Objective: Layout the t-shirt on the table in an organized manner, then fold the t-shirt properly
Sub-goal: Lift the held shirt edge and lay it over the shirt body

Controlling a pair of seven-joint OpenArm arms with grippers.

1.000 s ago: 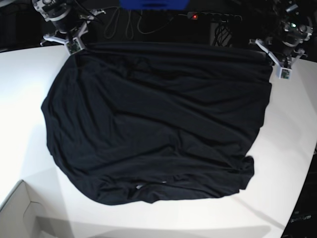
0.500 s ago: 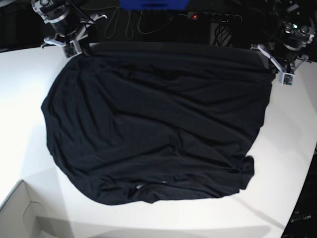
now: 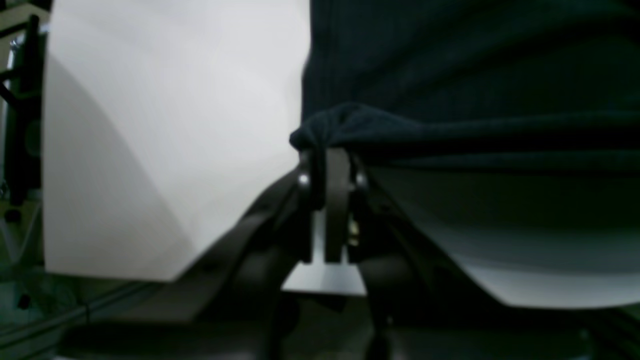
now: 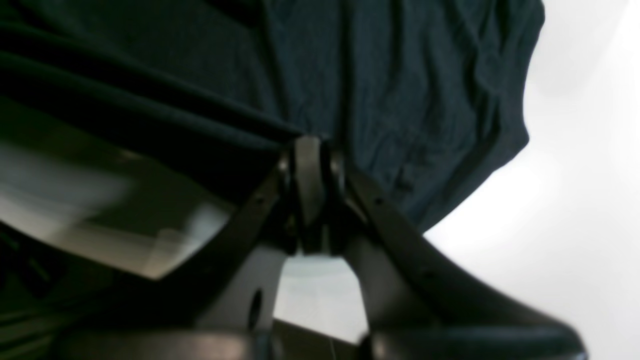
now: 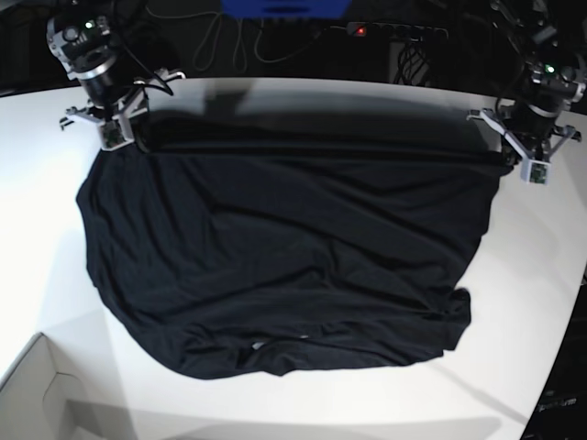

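Note:
The black t-shirt (image 5: 284, 247) lies spread on the white table (image 5: 46, 183), with its near edge bunched and wrinkled. My left gripper (image 5: 510, 158), at the right of the base view, is shut on the shirt's far right corner. In the left wrist view, the gripper (image 3: 327, 152) pinches a fold of the t-shirt (image 3: 475, 65) above the table (image 3: 165, 125). My right gripper (image 5: 124, 139), at the far left, is shut on the far left corner. In the right wrist view, the gripper (image 4: 310, 145) clamps the t-shirt's (image 4: 400, 90) edge. The far edge is stretched taut between both grippers.
A pale cardboard box (image 5: 37, 394) sits at the front left corner. A power strip with a red light (image 5: 394, 30), cables and a blue object (image 5: 284, 7) lie beyond the table's back edge. The table's curved edge runs down the right side (image 5: 569, 302).
Both grippers have moved toward the front of the table, drawing the shirt's far edge with them. A strip of white table now shows behind the shirt.

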